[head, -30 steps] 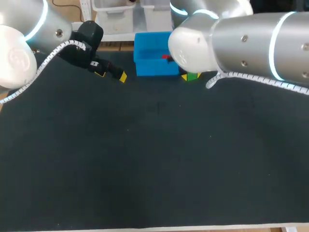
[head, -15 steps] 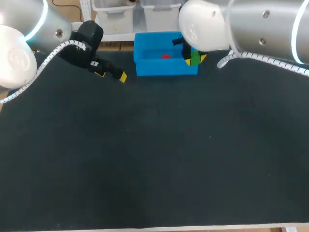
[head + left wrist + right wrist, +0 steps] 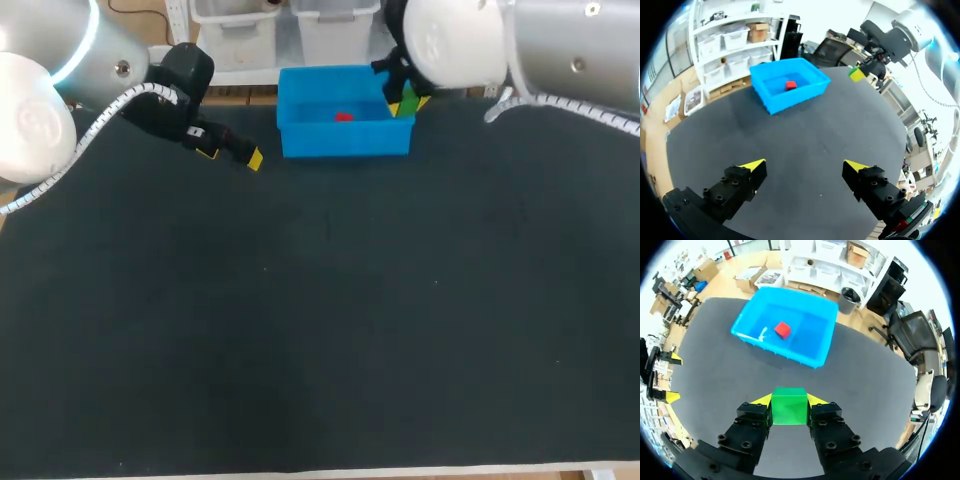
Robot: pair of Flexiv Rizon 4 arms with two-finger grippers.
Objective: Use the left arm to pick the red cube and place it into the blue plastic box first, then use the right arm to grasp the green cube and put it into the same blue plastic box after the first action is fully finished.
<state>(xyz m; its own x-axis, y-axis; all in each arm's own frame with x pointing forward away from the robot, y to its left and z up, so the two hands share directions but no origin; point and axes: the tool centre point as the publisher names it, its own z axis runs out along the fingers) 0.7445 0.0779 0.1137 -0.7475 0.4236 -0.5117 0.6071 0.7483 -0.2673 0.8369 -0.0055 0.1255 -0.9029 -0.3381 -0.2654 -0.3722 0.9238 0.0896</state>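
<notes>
Grip on green cube (image 3: 789, 407), right tool (image 3: 789, 400)

Holding one cube (image 3: 404, 100) between the right fingers (image 3: 755, 421), near the box's (image 3: 340, 142) right wall; leaving another cube (image 3: 343, 117) lying inside it, at the worktop's (image 3: 320, 330) far edge.

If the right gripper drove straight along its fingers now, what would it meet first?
Probably the black table mat just short of the blue plastic box, or that box's near wall; depth is unclear. The right gripper is shut on the green cube.
</notes>
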